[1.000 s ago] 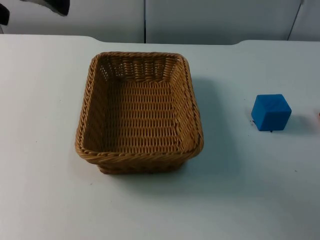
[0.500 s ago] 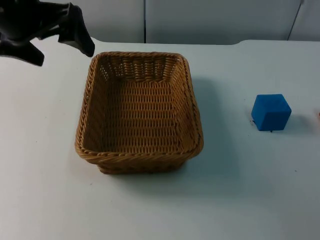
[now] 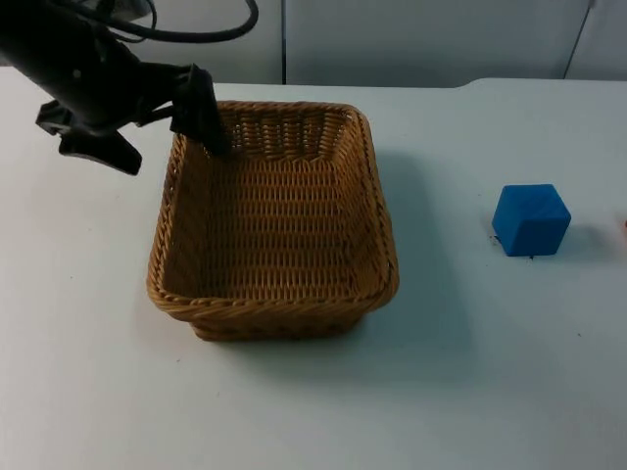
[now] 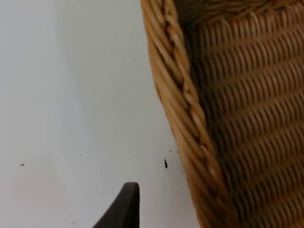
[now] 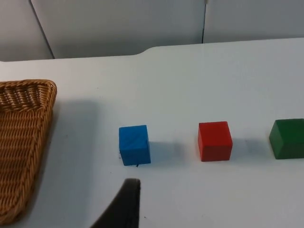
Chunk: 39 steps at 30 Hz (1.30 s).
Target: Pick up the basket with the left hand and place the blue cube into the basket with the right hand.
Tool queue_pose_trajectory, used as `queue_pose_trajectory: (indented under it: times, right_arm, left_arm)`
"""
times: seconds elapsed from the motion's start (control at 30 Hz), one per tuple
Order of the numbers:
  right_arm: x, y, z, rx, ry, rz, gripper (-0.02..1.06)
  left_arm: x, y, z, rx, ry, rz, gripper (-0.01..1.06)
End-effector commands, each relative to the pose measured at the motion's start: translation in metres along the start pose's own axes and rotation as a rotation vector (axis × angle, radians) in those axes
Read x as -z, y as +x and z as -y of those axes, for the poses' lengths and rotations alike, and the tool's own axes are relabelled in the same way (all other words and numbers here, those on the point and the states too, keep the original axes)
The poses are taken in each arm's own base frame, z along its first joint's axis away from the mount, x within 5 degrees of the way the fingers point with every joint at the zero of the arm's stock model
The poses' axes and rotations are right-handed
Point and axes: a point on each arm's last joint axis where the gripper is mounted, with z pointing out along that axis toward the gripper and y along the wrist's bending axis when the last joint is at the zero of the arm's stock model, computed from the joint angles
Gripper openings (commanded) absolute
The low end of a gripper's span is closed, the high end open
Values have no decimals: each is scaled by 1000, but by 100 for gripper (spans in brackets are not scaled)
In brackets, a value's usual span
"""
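A brown wicker basket (image 3: 274,215) stands in the middle of the white table. My left gripper (image 3: 157,139) is open at the basket's far left corner. One finger (image 3: 204,117) reaches over the rim to the inside and the other (image 3: 98,149) stays outside, over the table. The left wrist view has the braided rim (image 4: 183,107) close up. A blue cube (image 3: 530,219) rests on the table to the right of the basket, apart from it. My right gripper (image 5: 124,206) waits a short way back from the blue cube (image 5: 135,145).
A red cube (image 5: 215,141) and a green cube (image 5: 287,138) sit in a row beyond the blue one, toward the table's right edge. The grey partition wall (image 3: 392,39) closes off the far side. Bare table lies in front of the basket.
The left arm has come in from the upper left corner and dropped its open gripper onto the basket's far left corner. Basket and cube have not moved.
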Motion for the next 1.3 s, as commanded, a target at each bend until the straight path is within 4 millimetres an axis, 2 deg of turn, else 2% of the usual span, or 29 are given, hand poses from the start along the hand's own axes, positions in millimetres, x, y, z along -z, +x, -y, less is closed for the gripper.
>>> queue_pose_trajectory:
  times: [0.0,0.23,0.63,0.7,0.77,0.8,0.9,0.93,1.03,1.07,1.1,1.2,1.23,1.27]
  right_arm:
    - [0,-2,0,-6,-1,10,104]
    - [0,-2,0,-6,-1,10,104]
    - [0,-4,0,-6,-1,31,104]
    - [0,-5,0,-6,-1,35,104]
    - [0,-5,0,-6,-1,37,104]
    - [0,-5,0,-6,-1,37,104]
    - [0,-5,0,-6,-1,37,104]
    - [0,-5,0,-6,-1,37,104]
    - [0,-5,0,-6,-1,37,104]
    - [0,-5,0,-6,-1,37,104]
    - [0,-5,0,-6,-1,37,104]
    - [0,-5,0,-6,-1,37,104]
    - [0,-5,0,-6,-1,37,104]
    - [0,-5,0,-5,0,38,104]
  left_arm:
    - [-10,1,0,33,21,-28,105]
    - [-34,9,-9,71,44,-101,104]
    - [-49,19,-14,118,75,-150,102]
    - [-49,19,-13,118,80,-157,94]
    - [-49,19,-13,132,79,-158,78]
    - [-49,19,-13,132,79,-158,78]
    - [-49,19,-13,150,80,-157,52]
    - [-49,19,-13,150,80,-157,52]
    - [-49,18,-13,161,82,-145,28]
    - [-49,17,-13,170,84,-135,23]
    - [-49,17,-13,170,84,-135,23]
    - [-50,15,-12,211,92,-112,7]
    - [-50,15,-12,211,92,-112,7]
    - [-50,14,-12,215,92,-109,1]
